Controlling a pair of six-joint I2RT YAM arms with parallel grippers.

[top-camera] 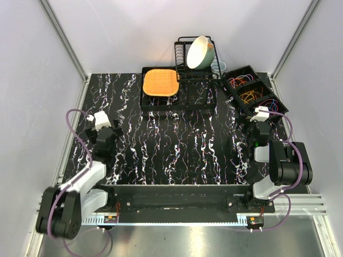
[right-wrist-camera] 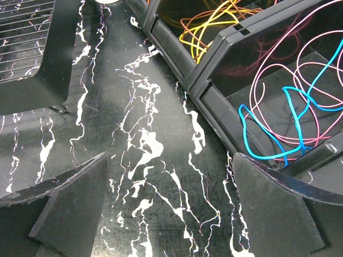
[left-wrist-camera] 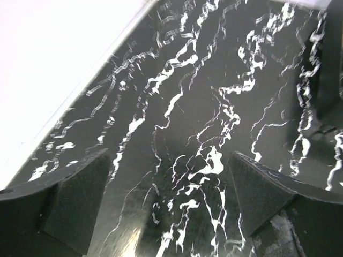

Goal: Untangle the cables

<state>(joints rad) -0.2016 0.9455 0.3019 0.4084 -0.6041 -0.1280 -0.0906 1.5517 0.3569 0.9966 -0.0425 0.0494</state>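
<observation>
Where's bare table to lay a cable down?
Bare table runs wide between the left gripper and right gripper, in front of the tray. Crowded at the back right: dish rack, then bins holding the cables.

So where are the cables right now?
In the top view, the cables lie inside the black bins at the far right, just right of the dish rack.

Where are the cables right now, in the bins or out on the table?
In the bins. Coloured cables lie coiled inside the black bins at the right; the right wrist view shows none on the marbled table.
</observation>
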